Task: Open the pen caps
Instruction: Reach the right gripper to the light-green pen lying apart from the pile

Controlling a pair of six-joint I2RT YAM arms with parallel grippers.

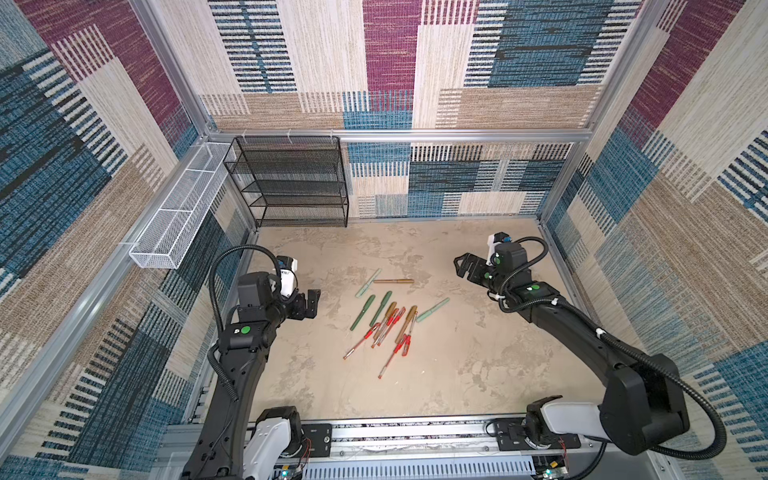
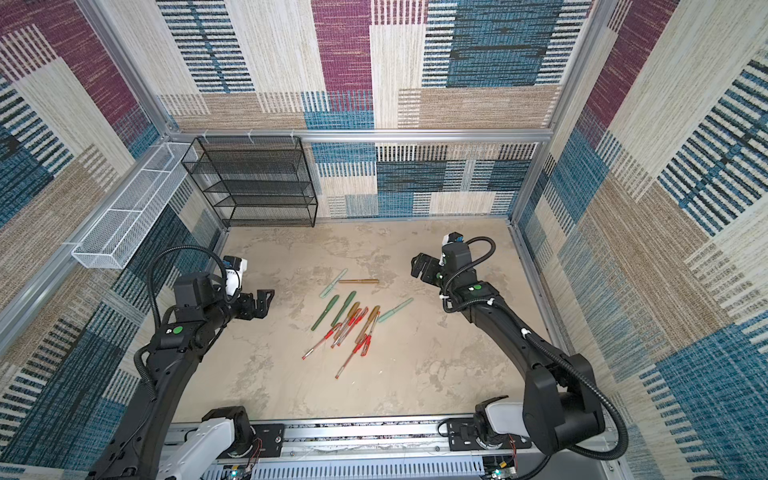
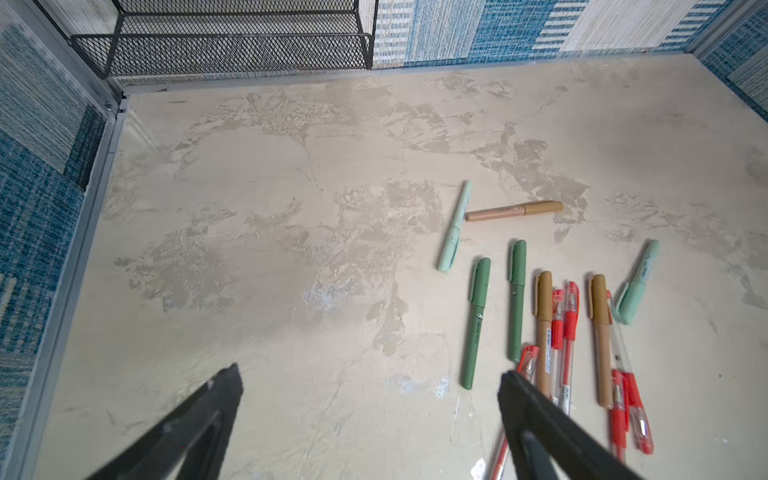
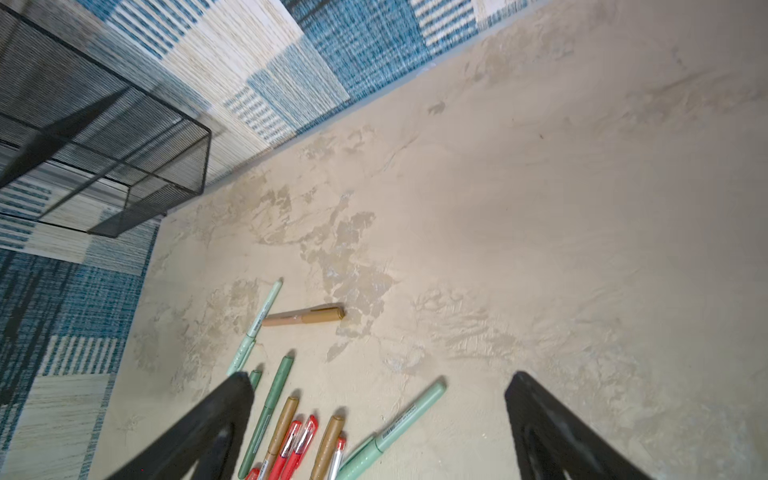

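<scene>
Left claw (image 1: pixel 311 304) wide open, empty, by the bench (image 1: pixel 457 374) left edge. Pen caps (image 3: pixel 481 282) all still on, clustered mid-bench. Right claw (image 1: pixel 462 268) open too, empty, toward the far right corner. Caps look light, stiff, slick and likely to roll: pinch barrel (image 3: pixel 471 345) with one claw, cap with the other, pull straight.

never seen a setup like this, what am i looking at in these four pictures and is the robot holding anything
These are two black robot arms, the left arm and the right arm, working over a beige table. Two pictures come from overhead cameras set side by side, so they nearly match. The other two come from a camera on each wrist; the dark prongs in them are that arm's jaws. On the table lie pens in dark green, mint, gold-brown and red. The caps that show clearly are on. A black mesh shelf stands at the back. Both pairs of jaws are open and hold nothing.
</scene>
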